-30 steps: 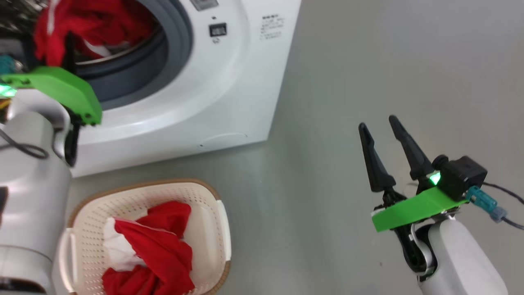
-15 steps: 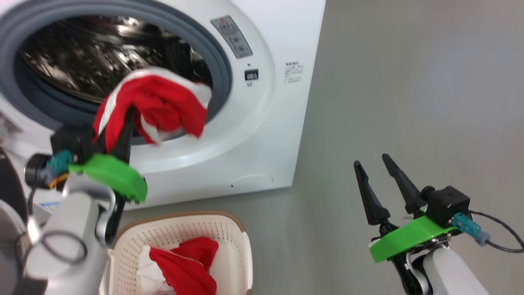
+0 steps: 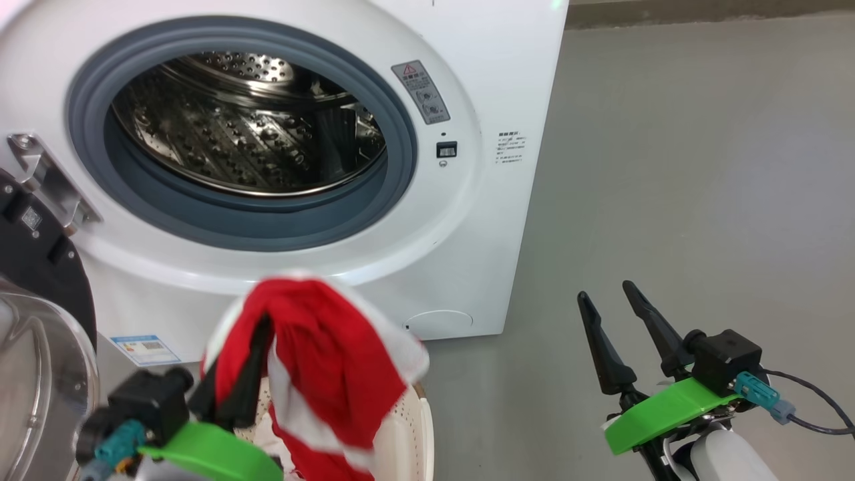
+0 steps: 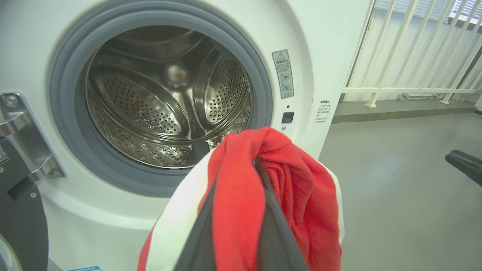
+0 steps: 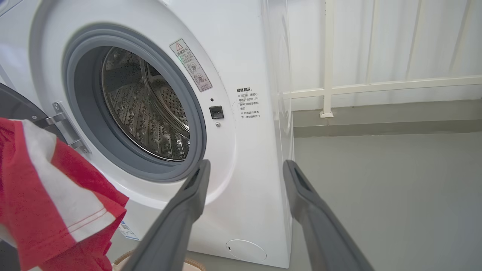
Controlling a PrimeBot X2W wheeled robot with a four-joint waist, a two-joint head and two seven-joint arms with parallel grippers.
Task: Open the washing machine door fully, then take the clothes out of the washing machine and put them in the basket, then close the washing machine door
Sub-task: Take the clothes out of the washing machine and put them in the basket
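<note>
head view: left gripper clamps the bright red, white-striped fabric garment draped over it above the cream perforated basket; right gripper spread wide, empty.

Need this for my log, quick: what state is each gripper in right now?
Left gripper: shut on the red-and-white garment.
Right gripper: open, holding nothing.

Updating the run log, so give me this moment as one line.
left gripper: shut on red garment, above basket | right gripper: open, empty | washing machine door: open
</note>
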